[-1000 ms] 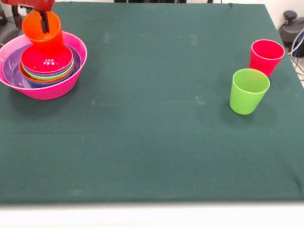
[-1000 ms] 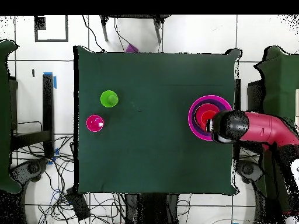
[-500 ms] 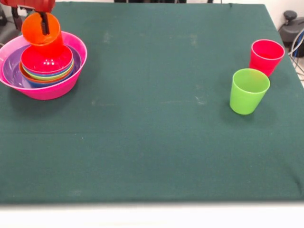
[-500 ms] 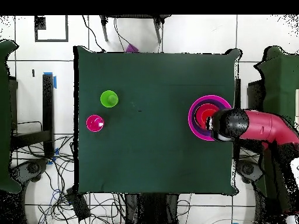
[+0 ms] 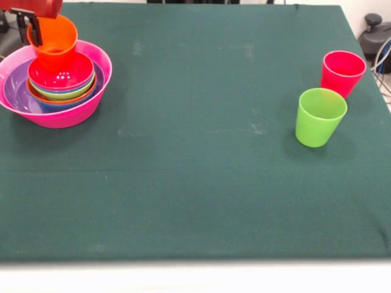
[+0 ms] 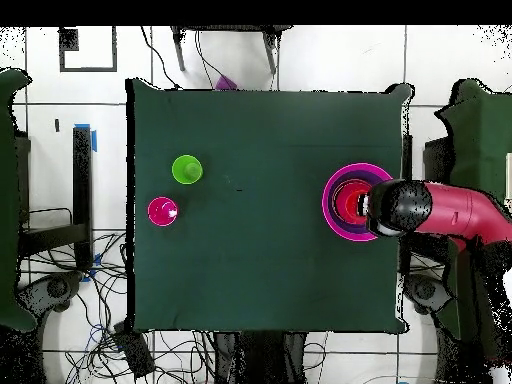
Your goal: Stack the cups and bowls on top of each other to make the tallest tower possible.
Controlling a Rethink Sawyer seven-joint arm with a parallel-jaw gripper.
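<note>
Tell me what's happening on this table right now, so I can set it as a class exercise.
A red robot arm is building a tower of nested bowls at one side of the green table. Its end effector holds the orange cup by the rim, upright, at the red-pink bowl that tops the stack inside the big pink bowl. Whether the cup already rests there is unclear. The lime green cup and the red-pink cup stand upright across the table, still unstacked.

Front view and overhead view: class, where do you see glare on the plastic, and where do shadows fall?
Front view: white glints inside the top red-pink bowl; soft shadow beside the green cup. Overhead view: a bright spot in the red-pink cup.
</note>
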